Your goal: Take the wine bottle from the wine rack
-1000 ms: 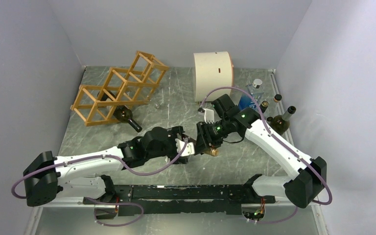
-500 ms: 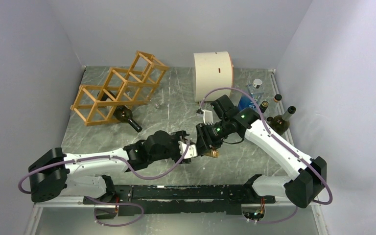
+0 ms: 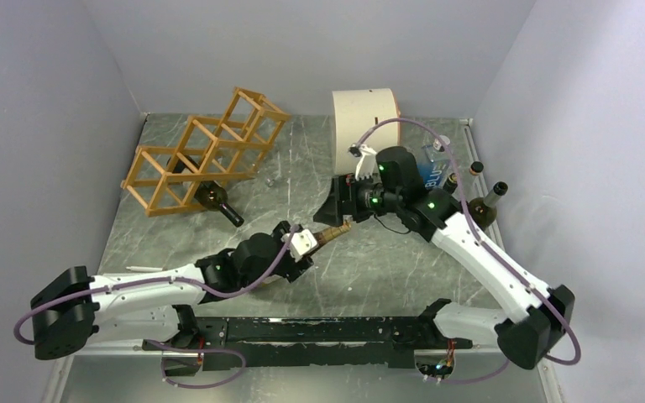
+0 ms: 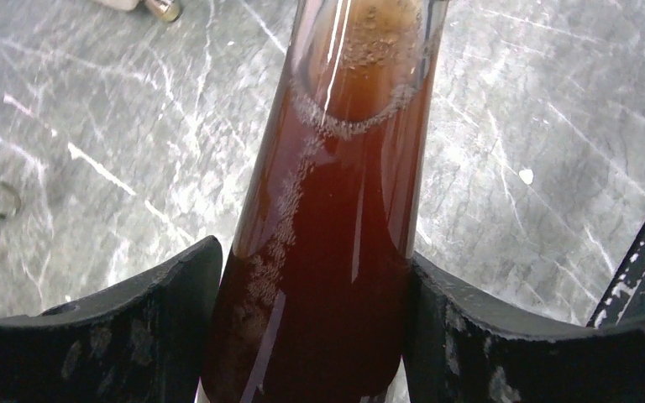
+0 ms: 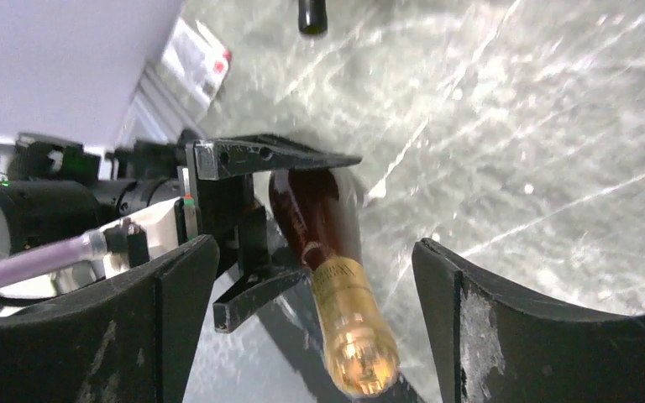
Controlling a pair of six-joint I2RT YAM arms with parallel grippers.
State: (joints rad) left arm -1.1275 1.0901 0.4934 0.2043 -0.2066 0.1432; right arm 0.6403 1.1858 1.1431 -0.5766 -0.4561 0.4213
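Observation:
The wine rack (image 3: pixel 206 151), an orange-brown stick frame, stands at the back left. A dark wine bottle (image 3: pixel 218 201) lies in its lowest cell with the neck poking out towards the table; its tip also shows in the right wrist view as a dark bottle neck (image 5: pixel 312 15). My left gripper (image 3: pixel 302 248) (image 4: pixel 312 256) is shut on a second, reddish-brown bottle (image 4: pixel 336 168) (image 5: pixel 336 285) with a gold-foil neck (image 3: pixel 329 235). It is held tilted above the table's middle. My right gripper (image 3: pixel 336 206) (image 5: pixel 315 246) is open around that neck, touching nothing.
A cream drum (image 3: pixel 365 126) stands at the back centre, right behind the right wrist. A green bottle (image 3: pixel 483 206), a blue bottle (image 3: pixel 431 174) and small bottles crowd the right edge. A metal ring (image 4: pixel 0 200) lies on the marble beside the wine rack.
My left gripper has shut on the reddish-brown bottle. The right gripper has opened, let go of its neck and drawn back towards the drum. The left arm has shifted slightly left.

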